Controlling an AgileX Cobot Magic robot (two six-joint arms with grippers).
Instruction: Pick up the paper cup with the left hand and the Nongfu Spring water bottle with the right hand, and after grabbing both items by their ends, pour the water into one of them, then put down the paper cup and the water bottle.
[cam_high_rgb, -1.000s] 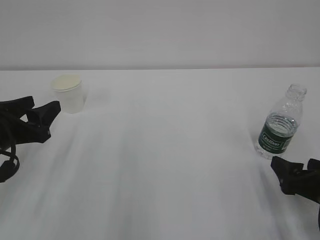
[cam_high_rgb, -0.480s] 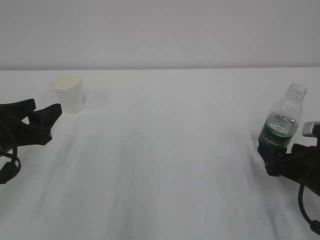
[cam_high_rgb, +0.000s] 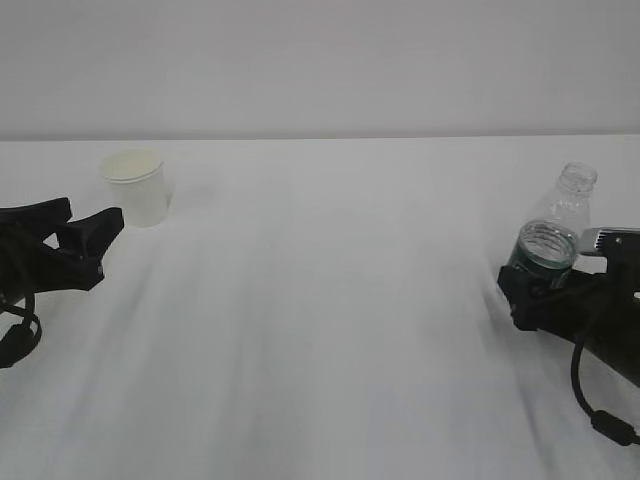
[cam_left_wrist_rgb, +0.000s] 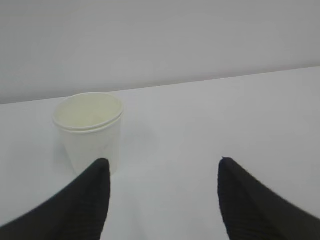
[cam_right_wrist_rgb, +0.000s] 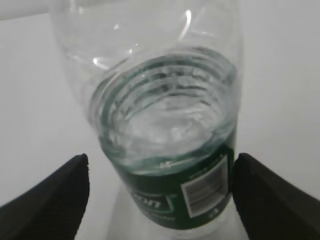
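Right now the right gripper (cam_right_wrist_rgb: 160, 175) has its fingers (cam_right_wrist_rgb: 50, 200) spread wide, one at the lower left and one at the lower right of the right wrist view, with the bottle (cam_right_wrist_rgb: 165, 125) standing between them and filling the middle of the frame; whether either finger touches it cannot be told. Its green label band sits level with the fingertips, the clear ribbed body rising above. In the exterior view the same gripper (cam_high_rgb: 530, 295) is at the right edge, low, wrapped round the bottle's (cam_high_rgb: 555, 225) lower part, the open neck leaning slightly toward the upper right.

At the left, the left gripper (cam_left_wrist_rgb: 162, 172) is also apart: two dark fingers (cam_left_wrist_rgb: 82, 205) come up from the bottom edge of the left wrist view. The cup (cam_left_wrist_rgb: 90, 130) stands upright just beyond the left fingertip, offset to the left of the gap and not between the fingers. In the exterior view the cup (cam_high_rgb: 135, 187) is at upper left on the white table (cam_high_rgb: 320, 330), the left gripper (cam_high_rgb: 85, 225) just below it to the left
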